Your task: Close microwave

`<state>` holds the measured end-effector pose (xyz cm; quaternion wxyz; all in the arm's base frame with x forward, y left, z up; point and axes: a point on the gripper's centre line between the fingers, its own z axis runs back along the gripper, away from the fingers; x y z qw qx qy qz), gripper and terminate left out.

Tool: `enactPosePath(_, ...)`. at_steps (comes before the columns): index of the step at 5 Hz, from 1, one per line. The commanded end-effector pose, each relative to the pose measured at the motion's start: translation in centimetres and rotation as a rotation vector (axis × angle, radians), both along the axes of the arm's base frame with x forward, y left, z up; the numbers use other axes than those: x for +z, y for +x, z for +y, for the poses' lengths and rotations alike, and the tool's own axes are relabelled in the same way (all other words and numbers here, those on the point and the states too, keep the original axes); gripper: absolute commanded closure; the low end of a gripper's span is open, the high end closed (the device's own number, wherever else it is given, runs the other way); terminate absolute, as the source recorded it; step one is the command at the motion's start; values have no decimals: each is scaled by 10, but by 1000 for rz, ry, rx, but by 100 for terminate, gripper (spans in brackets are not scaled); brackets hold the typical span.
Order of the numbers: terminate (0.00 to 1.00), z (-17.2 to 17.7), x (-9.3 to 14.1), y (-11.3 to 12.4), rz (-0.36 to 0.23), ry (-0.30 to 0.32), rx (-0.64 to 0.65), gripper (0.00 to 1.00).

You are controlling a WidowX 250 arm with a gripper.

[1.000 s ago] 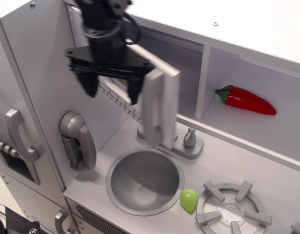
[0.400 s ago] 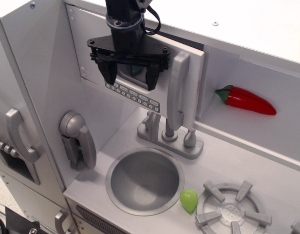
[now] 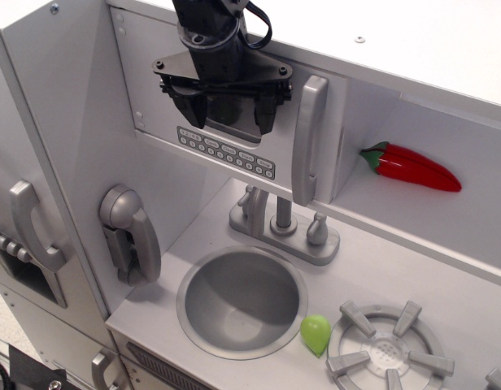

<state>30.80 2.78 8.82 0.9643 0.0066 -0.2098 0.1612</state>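
Note:
The microwave (image 3: 153,97) is a white cupboard box at the upper left of the toy kitchen. Its white door lies nearly flush with the box front. The door has a dark window, a row of small grey buttons (image 3: 226,152) and a long vertical grey handle (image 3: 309,140). My black gripper (image 3: 228,114) is open and empty. Its fingertips (image 3: 193,111) rest against the door's window, left of the handle. Most of the window is hidden behind the gripper.
A red chili pepper (image 3: 411,167) lies in the open shelf to the right. Below are a grey faucet (image 3: 281,223), a round sink (image 3: 242,301), a green pear-shaped toy (image 3: 315,333), a stove burner (image 3: 386,351), a grey phone handset (image 3: 130,233) and a curved-handled side panel (image 3: 31,223).
The microwave door has swung from wide open to nearly flush with the box. My gripper has moved right and back with the door, staying open.

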Motion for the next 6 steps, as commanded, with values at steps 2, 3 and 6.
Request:
enactPosePath(2,0,21,-5,-47,143,-30,-18,0)
enactPosePath(3,0,25,-11,-79,160,2,-92,0)
enactPosePath(6,100,25,-10,-93,165,23,-133,0)
